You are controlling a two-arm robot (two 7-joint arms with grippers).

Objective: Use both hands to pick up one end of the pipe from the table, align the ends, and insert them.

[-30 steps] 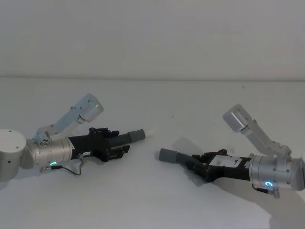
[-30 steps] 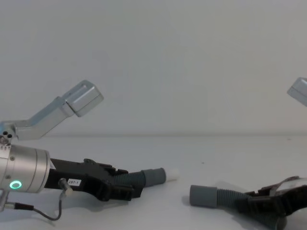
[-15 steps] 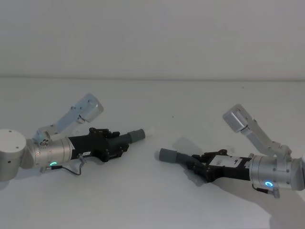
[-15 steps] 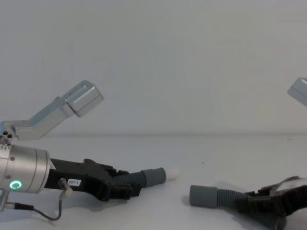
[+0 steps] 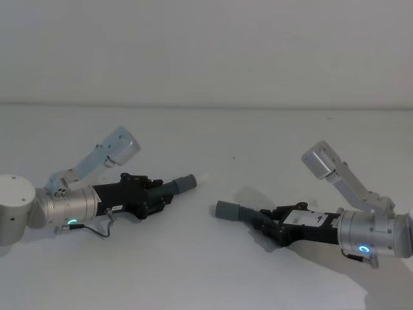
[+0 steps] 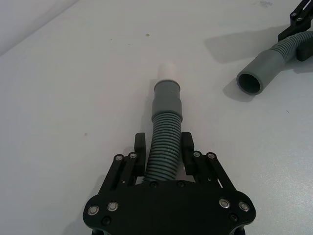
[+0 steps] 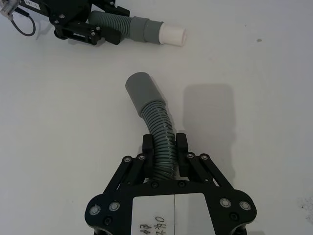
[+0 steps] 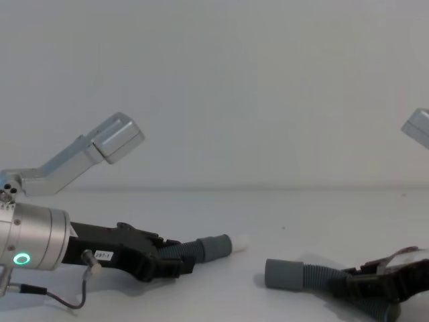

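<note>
**Head view:** Your left gripper lies low at 8 o'clock, its jaws pinching the ribbed body of the short hose piece. The piece's white tip aims toward 2 o'clock. Your right gripper sits at 4 o'clock, its jaws pinching the long hose piece, whose collar aims toward 10 o'clock. Both pieces look gripped, but not yet lifted. The two ends are apart, with bare bench between them, and they do not share one line. Lifting, aligning and inserting are left.

**Left wrist view:** This shows what the head view cannot. The collar's mouth is open and hollow, turned roughly toward this arm. The short hose piece runs straight out from between the jaws, gripped on its ribs behind the smooth sleeve.

**Right wrist view:** The long hose piece bends just ahead of the jaws, so its collar points off the gripper's own line. You will likely need to allow for that bend when aiming. Its shadow lies right against it, which suggests the collar is on or nearly on the bench.

**Chest view:** Side on, the white tip near 6 o'clock shows higher than the collar toward 5 o'clock. Part of that gap may be depth rather than height.
</note>
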